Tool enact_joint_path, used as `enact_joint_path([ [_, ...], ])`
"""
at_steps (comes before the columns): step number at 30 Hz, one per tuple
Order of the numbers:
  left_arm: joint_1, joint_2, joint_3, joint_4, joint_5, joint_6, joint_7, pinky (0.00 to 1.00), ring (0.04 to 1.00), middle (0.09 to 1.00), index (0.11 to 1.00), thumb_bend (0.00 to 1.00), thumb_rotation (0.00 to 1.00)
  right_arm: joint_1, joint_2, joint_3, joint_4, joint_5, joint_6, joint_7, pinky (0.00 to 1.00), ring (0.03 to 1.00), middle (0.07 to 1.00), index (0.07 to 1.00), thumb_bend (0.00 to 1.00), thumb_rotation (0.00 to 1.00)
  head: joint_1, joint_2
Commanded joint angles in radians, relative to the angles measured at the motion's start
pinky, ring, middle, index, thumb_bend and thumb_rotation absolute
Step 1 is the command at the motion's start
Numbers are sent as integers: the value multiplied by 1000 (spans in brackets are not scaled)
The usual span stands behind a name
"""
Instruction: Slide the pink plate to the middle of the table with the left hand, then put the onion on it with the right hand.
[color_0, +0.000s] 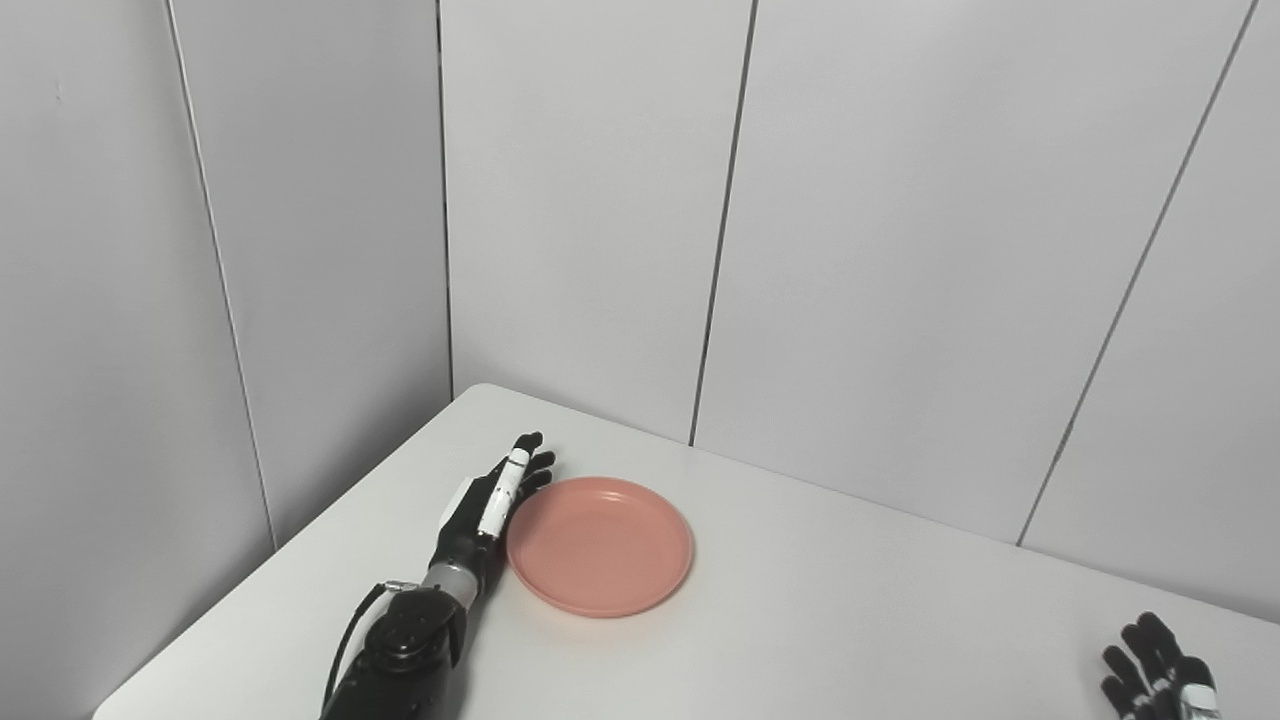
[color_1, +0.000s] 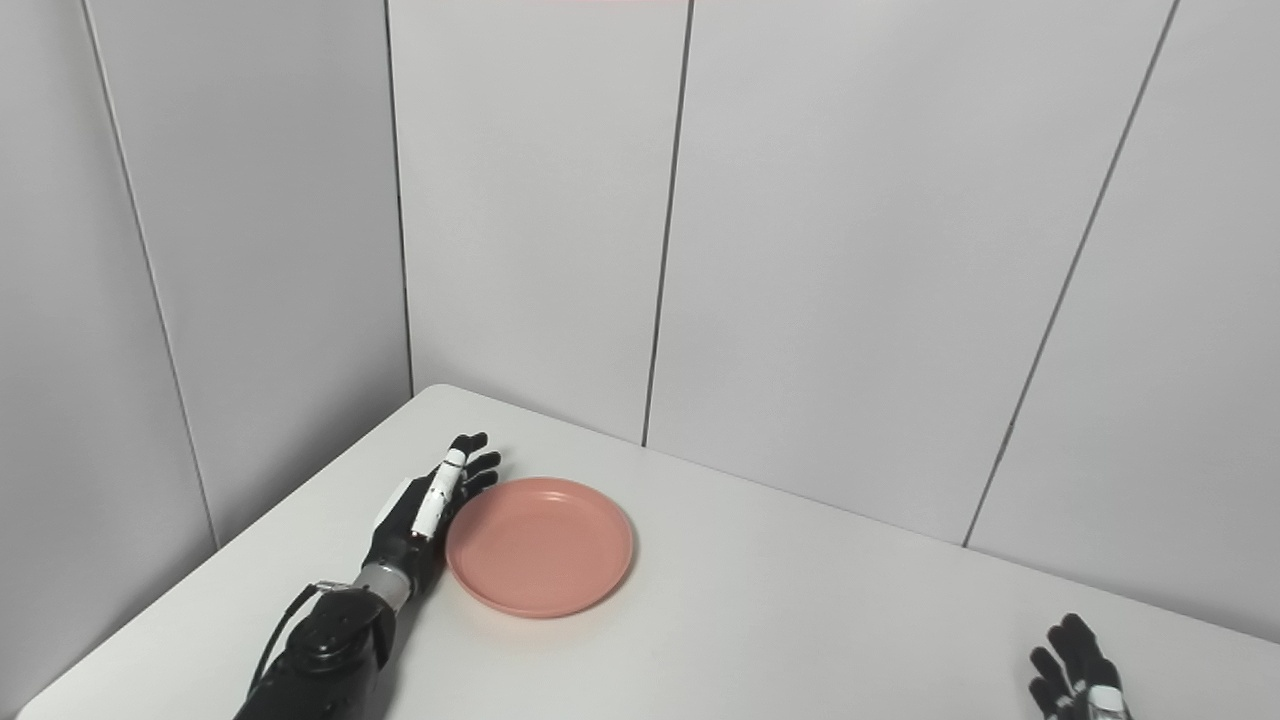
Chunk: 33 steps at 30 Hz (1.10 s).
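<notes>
We see the pink plate (color_0: 600, 545) lower left of centre on the white table (color_0: 850, 620), our left hand (color_0: 487, 510) flat against its left rim, fingers straight together, while our right hand (color_0: 1160, 670) shows spread fingers at the bottom right corner

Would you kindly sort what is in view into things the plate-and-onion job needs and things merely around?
Job:
pink plate, empty
left hand, flat against the plate's left rim
right hand, fingers apart, waiting

Merely around:
table
wall panels

No onion is visible.

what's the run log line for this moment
phase: plate slide | left robot hand: open, flat beside pink plate left rim | right robot hand: open, idle at frame edge | onion: not in view
</notes>
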Motion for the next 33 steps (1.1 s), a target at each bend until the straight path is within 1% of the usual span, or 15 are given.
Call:
enact_joint_path([
  [1,-32,-20,-26,-8,-3,2,-37,909,887,882,888,544,1000,-33,2,3,-44,1,10,-2,972,949,945,938,418,877,-3,2],
  [9,-30,-43,-60,11,5,-13,-47,913,890,880,886,546,1000,-34,6,5,-48,-1,17,-9,976,951,944,938,425,879,-8,1],
  [13,-33,-54,-70,2,5,-3,-46,924,894,881,886,550,1000,-35,6,7,-50,-7,20,-15,977,951,945,938,433,882,-9,2],
  [23,-40,-92,-91,-19,19,4,-22,917,892,879,884,521,1000,-40,6,9,-40,-1,7,-14,988,957,948,945,421,889,-23,3],
  [27,-44,-116,-97,-21,15,6,-13,929,898,882,886,517,1000,-43,12,7,-27,5,-4,-13,999,972,960,955,421,875,-43,5],
  [31,-48,-141,-105,-19,18,7,-5,937,901,883,887,524,1000,-53,12,2,29,4,-48,-5,1000,991,976,972,406,857,-93,16],
  [33,-49,-151,-110,-20,19,10,-4,943,906,887,893,529,1000,-57,11,2,56,5,-69,3,1000,987,971,971,420,846,-114,21],
])
